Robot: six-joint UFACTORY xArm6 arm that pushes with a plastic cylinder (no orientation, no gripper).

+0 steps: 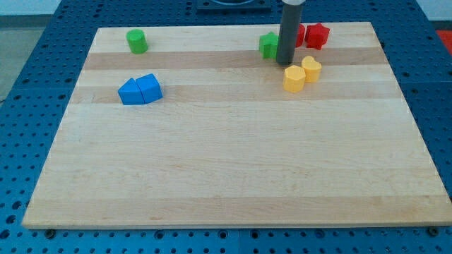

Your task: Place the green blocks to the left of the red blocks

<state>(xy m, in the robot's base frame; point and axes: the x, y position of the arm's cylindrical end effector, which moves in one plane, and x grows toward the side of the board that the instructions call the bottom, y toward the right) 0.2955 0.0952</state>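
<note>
A green cylinder (136,41) stands at the view's top left of the wooden board (233,176). A second green block (268,45) sits at the top centre, touching the left side of my rod. My tip (284,61) rests on the board just right of this green block and just above-left of the yellow blocks. A red star-shaped block (317,35) lies at the top right. Another red block (299,34) is partly hidden behind the rod, right of the green block.
Two yellow blocks (294,78) (311,68) sit side by side just below-right of my tip. Two blue blocks (131,92) (150,87) touch each other at the left. The board lies on a blue perforated table (28,63).
</note>
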